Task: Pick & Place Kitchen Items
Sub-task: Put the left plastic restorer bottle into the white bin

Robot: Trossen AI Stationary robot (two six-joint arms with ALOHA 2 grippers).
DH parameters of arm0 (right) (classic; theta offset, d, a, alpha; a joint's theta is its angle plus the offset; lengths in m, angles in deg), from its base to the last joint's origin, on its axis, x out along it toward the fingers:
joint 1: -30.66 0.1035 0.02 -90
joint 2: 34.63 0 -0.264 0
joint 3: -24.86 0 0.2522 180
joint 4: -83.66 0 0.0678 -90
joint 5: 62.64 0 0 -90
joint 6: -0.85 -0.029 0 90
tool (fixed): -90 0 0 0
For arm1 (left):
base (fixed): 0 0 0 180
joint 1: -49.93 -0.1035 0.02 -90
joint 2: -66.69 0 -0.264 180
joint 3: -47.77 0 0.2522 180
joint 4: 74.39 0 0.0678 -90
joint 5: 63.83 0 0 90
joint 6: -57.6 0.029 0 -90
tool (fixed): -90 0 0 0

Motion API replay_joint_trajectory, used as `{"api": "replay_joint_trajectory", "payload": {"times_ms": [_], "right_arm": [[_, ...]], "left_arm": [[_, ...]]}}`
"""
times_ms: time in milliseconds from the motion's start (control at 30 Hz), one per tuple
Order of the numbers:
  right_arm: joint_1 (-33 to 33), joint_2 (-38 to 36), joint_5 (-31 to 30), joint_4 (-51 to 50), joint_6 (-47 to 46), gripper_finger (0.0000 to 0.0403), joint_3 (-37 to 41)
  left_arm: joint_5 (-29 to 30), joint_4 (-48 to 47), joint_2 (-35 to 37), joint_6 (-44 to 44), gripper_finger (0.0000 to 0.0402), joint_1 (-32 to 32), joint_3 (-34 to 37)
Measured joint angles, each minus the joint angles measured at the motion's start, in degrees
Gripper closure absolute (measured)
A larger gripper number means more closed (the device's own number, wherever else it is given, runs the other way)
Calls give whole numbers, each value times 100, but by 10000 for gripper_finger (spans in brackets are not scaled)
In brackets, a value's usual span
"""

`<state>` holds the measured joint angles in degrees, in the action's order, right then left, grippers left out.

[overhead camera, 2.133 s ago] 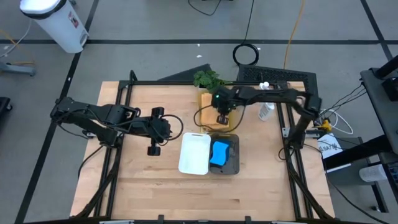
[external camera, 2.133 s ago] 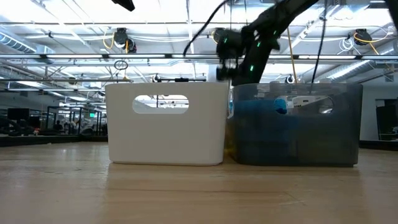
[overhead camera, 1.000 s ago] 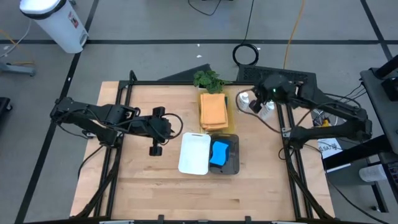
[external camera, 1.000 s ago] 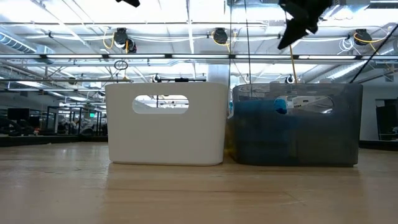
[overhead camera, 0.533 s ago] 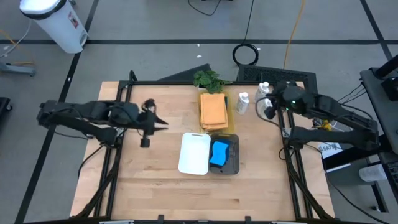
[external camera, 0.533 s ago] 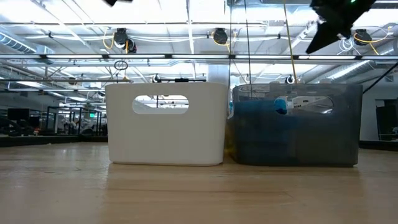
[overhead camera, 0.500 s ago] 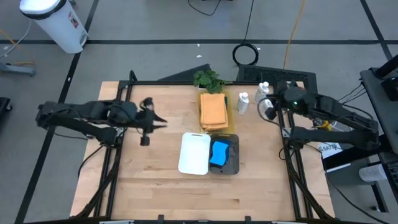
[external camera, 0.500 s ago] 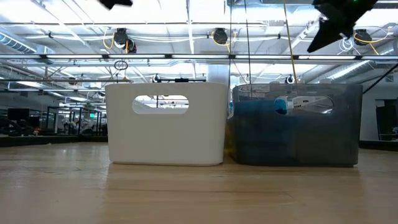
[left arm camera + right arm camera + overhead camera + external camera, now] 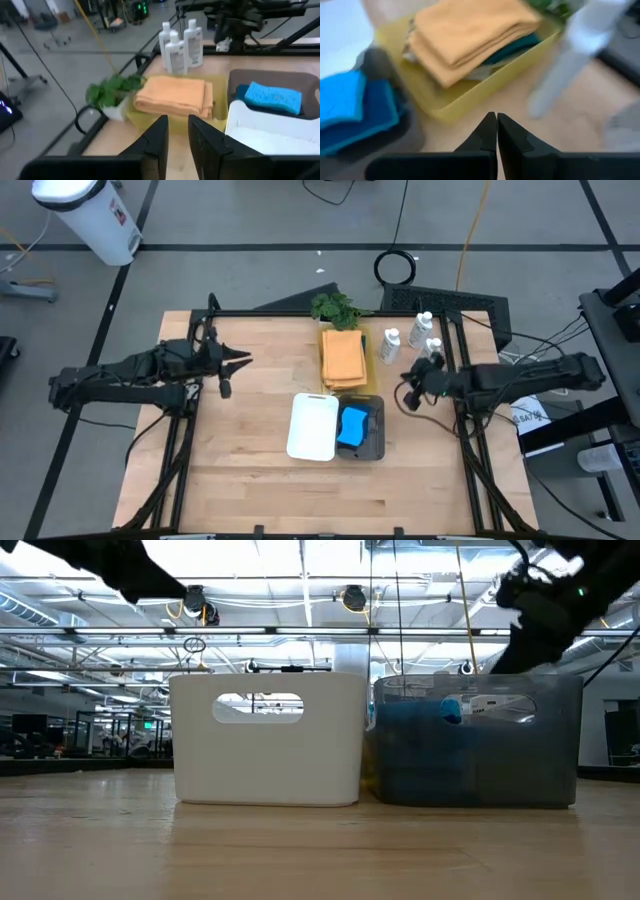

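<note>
Landmark: the white rectangular plastic bin [image 9: 313, 426], which sat near the middle of the pale wooden table [image 9: 250, 480].

Touching the white bin's right side stood a smoky-grey translucent bin [image 9: 374, 442] w/ bright-blue sponges [image 9: 354, 425] inside; the low view showed the two bins side by side, blue visible through the grey wall.

Just behind the white bin, toward the table's far edge, a yellow tray [image 9: 150, 120] held the folded cloths: an orange-tan one [image 9: 343, 358] on top, a dark green one [image 9: 520, 47] peeking out beneath it. A grey cloth couldn't be made out for sure.

Behind that tray sat a leafy green plant [image 9: 333, 307] at the far edge.

Three small white capped bottles [image 9: 408, 335] stood upright, close together, to the right of the yellow tray and well behind the white bin.

Left gripper [image 9: 232, 362] hung over bare wood well to the left of the white bin, fingers a narrow gap apart, nothing betw. them.

Right gripper [image 9: 407, 383] hovered right of the grey bin, just in front of the bottles, fingers pressed together, empty.
</note>
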<state>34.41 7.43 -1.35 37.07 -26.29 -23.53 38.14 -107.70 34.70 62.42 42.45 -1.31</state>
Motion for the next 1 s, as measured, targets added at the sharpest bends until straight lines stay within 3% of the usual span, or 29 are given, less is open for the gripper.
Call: {"api": "replay_joint_trajectory", "payload": {"times_ms": [133,300,433,567,667,1000], "right_arm": [[390,161,-216,866,-350,403,784],[397,192,-714,1497,-917,403,1649],[295,190,-1016,2373,-888,403,2313],[167,190,-998,3862,-583,390,2999],[92,223,-820,4965,-328,355,3331],[58,779,-601,5929,365,187,3356]], "left_arm": [[-4,9,-69,-154,323,-5,158],[-6,76,-192,-159,323,-5,178],[-6,72,-258,-212,323,-5,178],[-6,79,-286,-258,323,-5,178],[-7,72,-292,-374,323,-4,178],[-2,180,-291,-735,323,-1,176]]}}
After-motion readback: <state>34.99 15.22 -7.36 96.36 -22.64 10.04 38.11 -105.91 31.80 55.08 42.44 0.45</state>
